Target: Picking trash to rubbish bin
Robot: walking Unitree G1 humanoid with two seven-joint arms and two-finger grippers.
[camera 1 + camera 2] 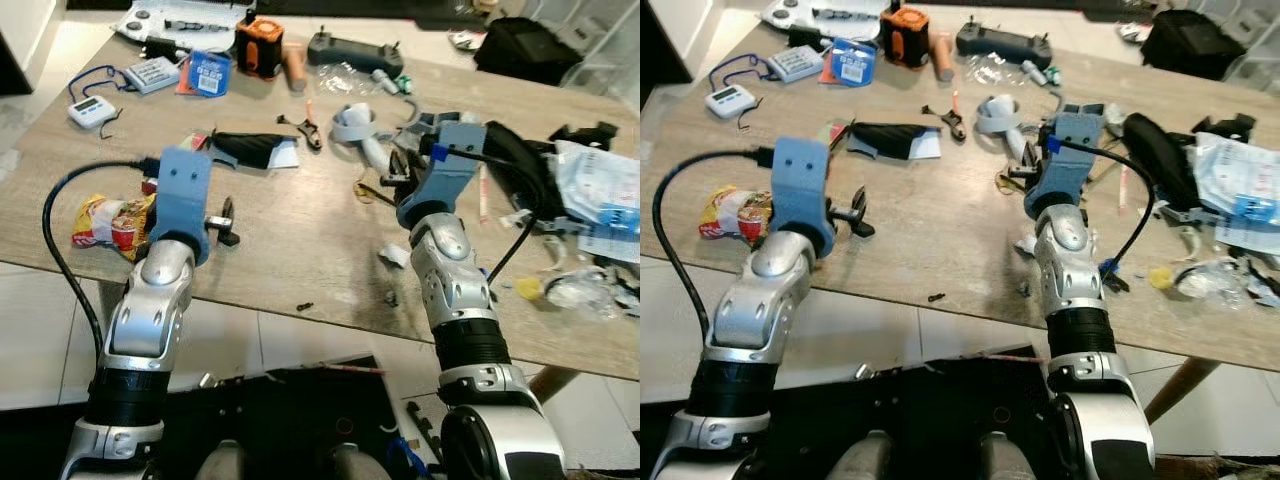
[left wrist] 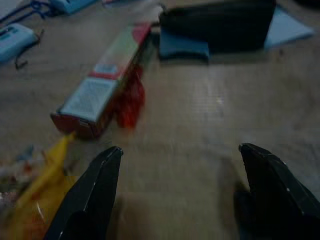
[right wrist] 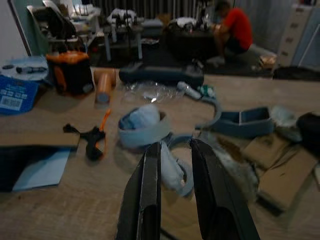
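We judge the step as reaching for trash: left gripper hovers low over the table, fingers wide apart, holding nothing. Yellow snack wrapper lies at the table's left edge, just beside that arm; we'd swing left and close on its crumpled middle. Red carton lies just beyond. Right gripper has fingers nearly together, empty, facing a tape roll. Clutter crowds the right side

1. You have the left gripper low over the wooden table, just beside the yellow snack wrapper.
2. Your right gripper sits near the crumpled white paper.
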